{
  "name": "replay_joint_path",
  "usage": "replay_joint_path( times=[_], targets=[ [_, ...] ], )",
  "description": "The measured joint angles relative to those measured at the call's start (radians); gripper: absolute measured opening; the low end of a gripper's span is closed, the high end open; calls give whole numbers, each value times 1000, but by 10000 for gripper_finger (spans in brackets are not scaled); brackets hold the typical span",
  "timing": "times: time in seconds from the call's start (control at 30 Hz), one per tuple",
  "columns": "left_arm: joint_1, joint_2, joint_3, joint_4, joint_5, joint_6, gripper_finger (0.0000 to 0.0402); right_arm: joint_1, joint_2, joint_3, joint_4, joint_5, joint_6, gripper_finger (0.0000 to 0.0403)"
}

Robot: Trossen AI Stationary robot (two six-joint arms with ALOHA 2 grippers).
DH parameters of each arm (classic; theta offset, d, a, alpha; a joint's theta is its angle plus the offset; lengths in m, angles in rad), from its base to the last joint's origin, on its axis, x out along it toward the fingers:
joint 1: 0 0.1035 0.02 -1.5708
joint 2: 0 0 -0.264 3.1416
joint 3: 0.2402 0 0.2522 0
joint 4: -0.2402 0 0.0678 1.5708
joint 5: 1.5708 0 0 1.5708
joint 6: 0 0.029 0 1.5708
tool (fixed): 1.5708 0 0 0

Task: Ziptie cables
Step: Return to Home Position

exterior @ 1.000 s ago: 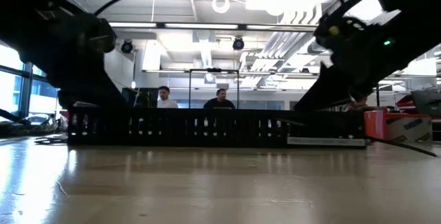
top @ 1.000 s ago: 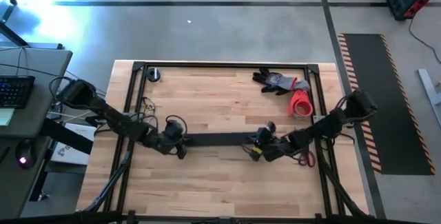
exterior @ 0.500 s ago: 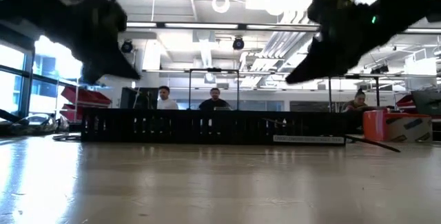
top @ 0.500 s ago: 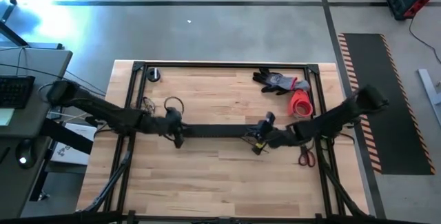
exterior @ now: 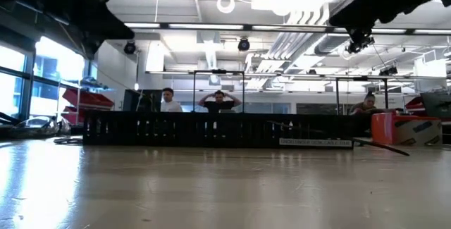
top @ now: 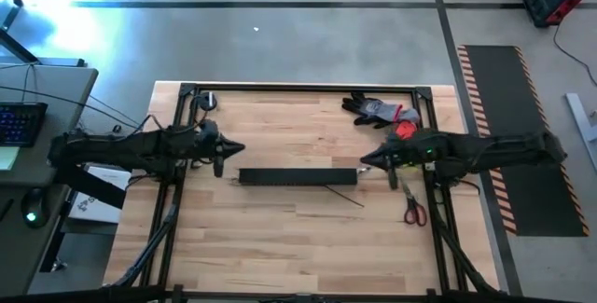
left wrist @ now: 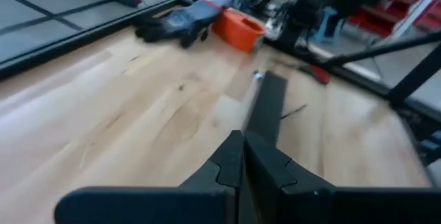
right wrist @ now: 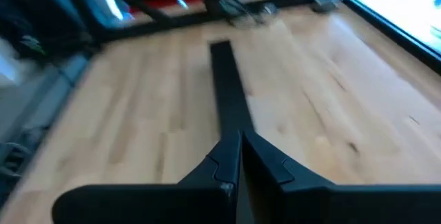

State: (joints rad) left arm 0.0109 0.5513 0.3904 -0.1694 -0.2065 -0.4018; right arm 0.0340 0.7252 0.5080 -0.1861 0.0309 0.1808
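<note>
Table point(top: 280, 247), pale wood, bordered by a black frame point(top: 298, 87) along its edges.

Channel point(top: 298, 176), long, black and slotted, lay flat across the middle of the table, lengthwise from left to right and well apart from every edge. In the low view we saw it point(exterior: 211, 130) resting level on the wood.

Ziptie point(top: 346, 196), a thin dark strip, lay on the bare wood just in front of the channel's right end, slanting away toward the right. It was held by nothing.

Cables: we could make them out by the left frame rail in the high view.

Left gripper point(top: 238, 149) hung beyond the channel's left end, apart from it and close to the left frame rail. In the left wrist view we saw its fingers point(left wrist: 227, 162) pressed together with nothing between them.

Right gripper point(top: 366, 160) hung beyond the channel's right end, also apart from it. Its fingers point(right wrist: 262, 158) likewise met, gripping nothing. In the low view both arms sat high at the upper corners, leaving clear air over the channel.

Open room: we noted a broad bare band of wood between the channel and the near edge, and another toward the far edge.

Edge clutter:
- Glove point(top: 373, 109), dark, near the far right corner.
- Orange object point(top: 403, 128) just beside the glove, partly under the right arm.
- Scissors point(top: 415, 212), red-handled, by the right rail.
- Small round object point(top: 207, 101) at the far left corner.
</note>
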Motion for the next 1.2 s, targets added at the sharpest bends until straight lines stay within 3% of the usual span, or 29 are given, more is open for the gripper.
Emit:
replay_joint_path(
  times=[0.1, 0.27, 0.5, 0.63, 0.93, 1.2],
  targets=[
    [55, -45, -1, -47, 44, 45, 0, -63, -116, -72, 43, -99, -3, 0],
    [123, -97, -29, -12, 68, 72, 0, -116, -267, -195, 55, -136, 38, 0],
    [169, -197, -230, 258, 157, 99, 0, -128, -450, -311, 108, -217, 91, 0],
    [167, -257, -361, 386, 154, 83, 0, -128, -543, -368, 168, -220, 81, 0],
    [165, -405, -377, 328, 172, 113, 0, -128, -697, -499, 230, -243, 108, 0],
    [163, -502, -378, 290, 221, 175, 0, -127, -705, -499, 234, -241, 70, 0]
  ],
)
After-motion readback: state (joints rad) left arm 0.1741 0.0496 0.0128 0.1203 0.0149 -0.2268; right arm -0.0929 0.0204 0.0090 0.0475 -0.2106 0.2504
